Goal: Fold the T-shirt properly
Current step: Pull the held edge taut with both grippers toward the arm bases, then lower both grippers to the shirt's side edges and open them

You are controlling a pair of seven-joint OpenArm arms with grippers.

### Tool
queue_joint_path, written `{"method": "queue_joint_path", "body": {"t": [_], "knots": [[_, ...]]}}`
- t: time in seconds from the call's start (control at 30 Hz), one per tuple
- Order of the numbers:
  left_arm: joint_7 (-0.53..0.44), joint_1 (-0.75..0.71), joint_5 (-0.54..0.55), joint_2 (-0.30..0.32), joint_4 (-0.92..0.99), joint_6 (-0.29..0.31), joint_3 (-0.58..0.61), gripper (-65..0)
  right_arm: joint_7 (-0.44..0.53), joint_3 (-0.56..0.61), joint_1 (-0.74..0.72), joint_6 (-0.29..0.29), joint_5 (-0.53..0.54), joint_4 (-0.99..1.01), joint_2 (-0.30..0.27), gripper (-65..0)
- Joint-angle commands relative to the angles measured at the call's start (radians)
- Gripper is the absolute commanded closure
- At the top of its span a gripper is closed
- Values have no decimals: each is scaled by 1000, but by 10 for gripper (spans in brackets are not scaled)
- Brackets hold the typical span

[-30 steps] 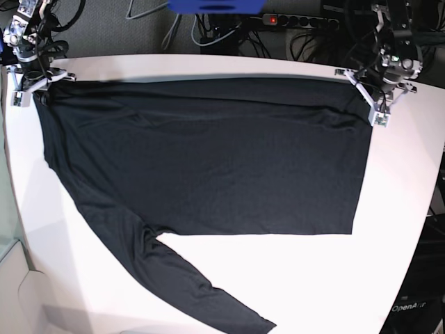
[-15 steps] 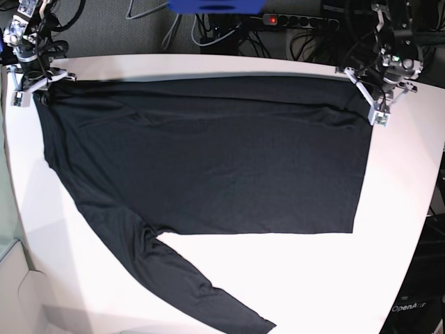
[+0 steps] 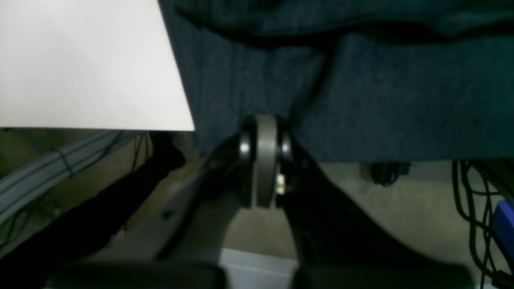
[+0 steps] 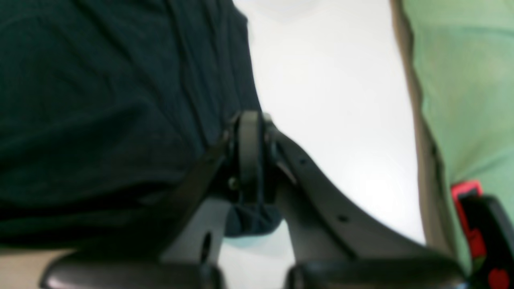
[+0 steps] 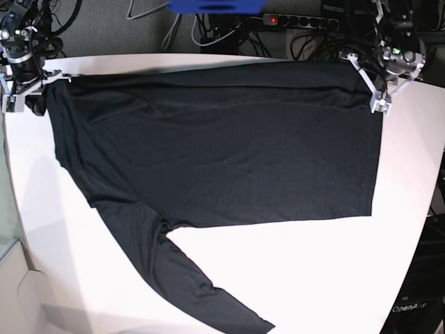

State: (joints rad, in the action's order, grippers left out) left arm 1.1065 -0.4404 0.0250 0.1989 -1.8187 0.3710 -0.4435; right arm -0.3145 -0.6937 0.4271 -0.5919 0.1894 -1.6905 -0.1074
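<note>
The black T-shirt [image 5: 222,146] lies spread over the white table [image 5: 313,278], one long sleeve trailing to the front edge. Its far edge is lifted off the table at both back corners. My left gripper [image 5: 379,101] is at the back right, shut on the T-shirt's corner; the left wrist view shows the jaws [image 3: 263,128] pinching the dark fabric [image 3: 381,96] at the table's edge. At the back left my right gripper [image 5: 28,97] is likewise shut on the other corner, and in the right wrist view a tuft of cloth [image 4: 249,216] sticks out behind its closed jaws [image 4: 249,132].
Cables and a power strip [image 5: 299,19] lie on the floor behind the table. A blue object [image 5: 215,5] sits at the top edge. A green surface [image 4: 461,88] borders the table beside my right gripper.
Both grippers have moved back and up, pulling the shirt's far edge toward the rear of the table. Most of the shirt has slid backward and the lower hem now lies farther from the front.
</note>
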Motion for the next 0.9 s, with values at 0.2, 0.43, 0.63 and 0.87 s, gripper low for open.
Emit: {"method": "queue_joint_path", "body": {"t": [0.2, 0.43, 0.63, 0.87], "knots": [[36, 88, -4, 7, -23, 0, -4, -14, 18, -2, -18, -10, 8, -58, -15, -6], [102, 190, -9, 15, -23, 0, -10, -14, 15, 35, -80, -15, -55, -49, -18, -6], [154, 329, -4, -20, -23, 0, -111, -16, 15, 191, -213, -15, -250, 46, -18, -8], [198, 483, -10, -20, -23, -8, -117, -17, 15, 253, -397, -15, -411, 155, -18, -71]]}}
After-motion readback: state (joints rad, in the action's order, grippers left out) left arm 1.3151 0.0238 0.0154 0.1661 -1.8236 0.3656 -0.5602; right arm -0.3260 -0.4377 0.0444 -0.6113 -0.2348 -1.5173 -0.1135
